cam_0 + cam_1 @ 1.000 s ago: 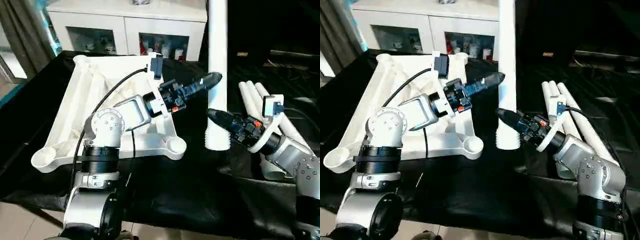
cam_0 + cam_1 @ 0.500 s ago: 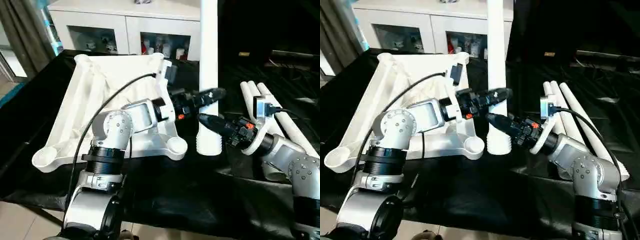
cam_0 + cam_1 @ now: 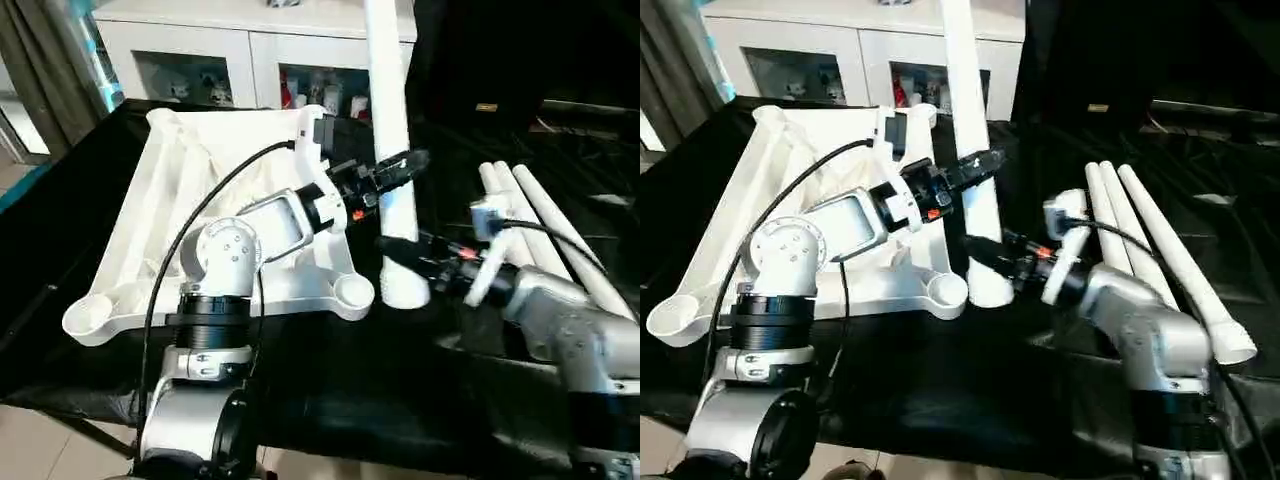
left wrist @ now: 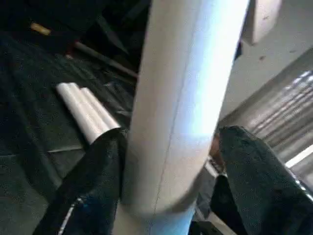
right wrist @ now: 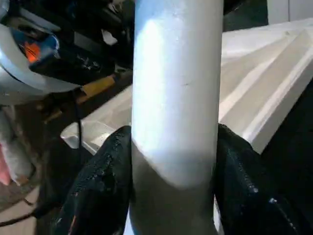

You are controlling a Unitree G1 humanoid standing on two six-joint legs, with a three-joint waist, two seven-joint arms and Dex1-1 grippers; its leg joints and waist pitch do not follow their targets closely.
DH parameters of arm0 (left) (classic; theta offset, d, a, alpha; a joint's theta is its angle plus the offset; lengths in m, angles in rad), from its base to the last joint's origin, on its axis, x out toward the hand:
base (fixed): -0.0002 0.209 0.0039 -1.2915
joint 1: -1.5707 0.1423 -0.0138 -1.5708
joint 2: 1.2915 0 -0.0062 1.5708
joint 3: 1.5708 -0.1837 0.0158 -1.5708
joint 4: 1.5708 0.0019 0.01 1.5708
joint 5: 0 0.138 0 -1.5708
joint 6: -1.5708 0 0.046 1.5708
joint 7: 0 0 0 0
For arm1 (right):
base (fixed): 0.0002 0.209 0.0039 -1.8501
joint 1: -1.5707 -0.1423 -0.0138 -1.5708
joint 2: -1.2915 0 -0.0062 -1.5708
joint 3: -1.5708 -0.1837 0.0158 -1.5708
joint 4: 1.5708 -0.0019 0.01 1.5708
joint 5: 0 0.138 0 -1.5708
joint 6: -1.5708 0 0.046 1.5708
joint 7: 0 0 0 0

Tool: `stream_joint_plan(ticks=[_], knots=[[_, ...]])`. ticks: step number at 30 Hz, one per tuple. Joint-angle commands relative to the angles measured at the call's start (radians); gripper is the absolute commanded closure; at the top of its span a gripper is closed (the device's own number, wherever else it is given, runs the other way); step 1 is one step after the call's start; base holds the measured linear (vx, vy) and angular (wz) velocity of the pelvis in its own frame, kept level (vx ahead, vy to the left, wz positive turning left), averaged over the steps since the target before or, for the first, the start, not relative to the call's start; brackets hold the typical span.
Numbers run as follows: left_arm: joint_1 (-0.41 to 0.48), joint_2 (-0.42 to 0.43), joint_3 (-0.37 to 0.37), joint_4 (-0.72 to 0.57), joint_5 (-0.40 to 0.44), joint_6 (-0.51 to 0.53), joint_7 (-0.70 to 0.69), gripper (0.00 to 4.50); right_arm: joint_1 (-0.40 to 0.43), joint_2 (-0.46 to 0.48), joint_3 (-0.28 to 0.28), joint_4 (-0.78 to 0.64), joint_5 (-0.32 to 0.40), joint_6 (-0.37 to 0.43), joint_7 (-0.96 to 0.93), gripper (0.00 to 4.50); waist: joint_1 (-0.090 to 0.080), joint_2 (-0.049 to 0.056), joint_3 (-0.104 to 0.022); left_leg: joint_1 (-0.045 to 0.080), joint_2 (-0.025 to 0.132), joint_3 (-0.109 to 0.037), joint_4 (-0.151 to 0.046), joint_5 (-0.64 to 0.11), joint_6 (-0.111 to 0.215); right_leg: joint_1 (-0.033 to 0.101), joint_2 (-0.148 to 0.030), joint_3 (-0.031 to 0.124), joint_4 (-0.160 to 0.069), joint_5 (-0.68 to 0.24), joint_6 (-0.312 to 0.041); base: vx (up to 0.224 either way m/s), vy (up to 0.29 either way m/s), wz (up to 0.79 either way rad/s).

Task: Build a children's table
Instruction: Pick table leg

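The right claw [image 3: 978,247] is closed on the lower part of a white leg [image 3: 968,150], with one black finger [image 5: 100,176] pressed on each side of the tube. This leg stands almost upright, leaning a little, with its wide ribbed end in the air above the black-draped worktop [image 3: 330,390], just beside the near corner socket [image 3: 352,291] of the tabletop [image 3: 190,200].

Higher on the same leg is the left claw [image 3: 405,163]. Its two fingers [image 4: 93,191] stand on both sides of the tube; one touches it, the other has a small gap, so this claw is around the leg but not fully tight.

The tabletop lies upside down on the worktop on the robot's left side, with the ribbed underside facing up and round sockets at the corners. Three other white legs [image 3: 1150,250] lie side by side on the worktop on the robot's right side, behind the right arm. Behind the worktop stands a white cabinet [image 3: 250,50] with glass doors.
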Motion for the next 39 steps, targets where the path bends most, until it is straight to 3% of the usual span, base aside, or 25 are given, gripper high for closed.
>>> stream_joint_plan(ticks=[1, 4, 11, 23, 26, 27, 28, 29, 35, 37, 39], knots=[[-0.011, -0.013, -0.048, -0.028, 0.021, -0.009, 0.015, 1.66, -0.021, -0.001, 0.008, 0.033, -0.043, -0.017, -0.042, 2.60, -0.001, -0.007, -0.072, 0.015, 0.045, -0.016, -0.056, -0.052, 0.059, 0.057, -0.076, 0.040, -0.074, 0.034, -0.232, 0.000, 0.000, 0.00], [-0.029, -0.007, -0.046, 0.015, 0.076, -0.064, 0.075, 1.86, -0.026, 0.000, 0.024, 0.038, -0.072, -0.048, -0.062, 2.60, -0.002, -0.004, -0.072, 0.015, 0.045, -0.017, -0.056, -0.050, 0.057, 0.056, -0.075, 0.041, -0.074, 0.048, -0.230, 0.000, 0.000, 0.00], [-0.046, -0.021, -0.023, 0.053, 0.102, -0.110, 0.127, 2.52, -0.021, 0.005, 0.037, 0.032, -0.084, -0.070, -0.081, 2.60, -0.003, -0.002, -0.074, 0.015, 0.043, -0.017, -0.055, -0.057, 0.055, 0.060, -0.075, 0.041, -0.073, 0.070, -0.236, 0.000, 0.000, 0.00], [-0.031, -0.043, -0.040, 0.052, 0.096, -0.131, 0.118, 2.61, -0.014, -0.001, 0.053, 0.019, -0.084, -0.085, -0.076, 2.60, -0.005, -0.002, -0.073, 0.015, 0.044, -0.017, -0.055, -0.059, 0.063, 0.059, -0.076, 0.041, -0.072, 0.071, -0.247, 0.000, 0.000, 0.00], [-0.016, -0.043, -0.046, 0.034, 0.090, -0.121, 0.102, 2.61, -0.013, -0.001, 0.062, 0.013, -0.083, -0.086, -0.070, 2.60, -0.004, -0.005, -0.073, 0.015, 0.044, -0.016, -0.054, -0.050, 0.070, 0.059, -0.076, 0.041, -0.070, 0.079, -0.250, 0.000, 0.000, 0.00], [-0.013, -0.040, -0.048, 0.030, 0.091, -0.123, 0.096, 2.61, -0.013, -0.002, 0.068, 0.008, -0.083, -0.088, -0.064, 2.60, -0.005, -0.011, -0.072, 0.014, 0.044, -0.015, -0.055, -0.056, 0.072, 0.059, -0.076, 0.041, -0.073, 0.070, -0.248, 0.000, 0.000, 0.00], [-0.010, -0.033, -0.049, 0.028, 0.092, -0.129, 0.089, 2.61, -0.015, 0.001, 0.071, 0.005, -0.080, -0.086, -0.062, 2.60, -0.004, -0.009, -0.072, 0.014, 0.044, -0.015, -0.055, -0.056, 0.071, 0.060, -0.078, 0.041, -0.071, 0.065, -0.249, 0.000, 0.000, 0.00], [-0.009, -0.029, -0.049, 0.028, 0.092, -0.134, 0.081, 2.61, -0.017, 0.004, 0.069, 0.005, -0.074, -0.082, -0.061, 2.04, -0.004, -0.011, -0.072, 0.014, 0.044, -0.015, -0.055, -0.055, 0.072, 0.060, -0.078, 0.041, -0.072, 0.054, -0.247, 0.000, 0.000, 0.00], [-0.008, 0.047, -0.089, 0.024, 0.098, -0.168, -0.058, 2.63, -0.030, -0.006, 0.053, -0.003, -0.026, -0.056, -0.019, 1.48, -0.004, -0.009, -0.072, 0.016, 0.045, -0.015, -0.057, -0.051, 0.076, 0.055, -0.076, 0.042, -0.072, 0.035, -0.232, 0.000, 0.000, 0.00], [-0.020, 0.142, -0.122, 0.017, 0.077, -0.158, -0.236, 2.64, -0.028, -0.055, 0.029, -0.029, 0.053, -0.014, 0.086, 1.45, -0.002, -0.006, -0.071, 0.018, 0.044, -0.014, -0.058, -0.062, 0.080, 0.055, -0.075, 0.042, -0.073, 0.016, -0.228, 0.000, 0.000, 0.00], [-0.026, 0.171, -0.128, 0.018, 0.065, -0.153, -0.297, 2.64, -0.032, -0.077, 0.029, -0.035, 0.078, 0.016, 0.121, 1.45, -0.002, -0.007, -0.071, 0.018, 0.045, -0.014, -0.057, -0.056, 0.076, 0.056, -0.075, 0.042, -0.069, 0.030, -0.234, 0.000, 0.000, 0.00]])
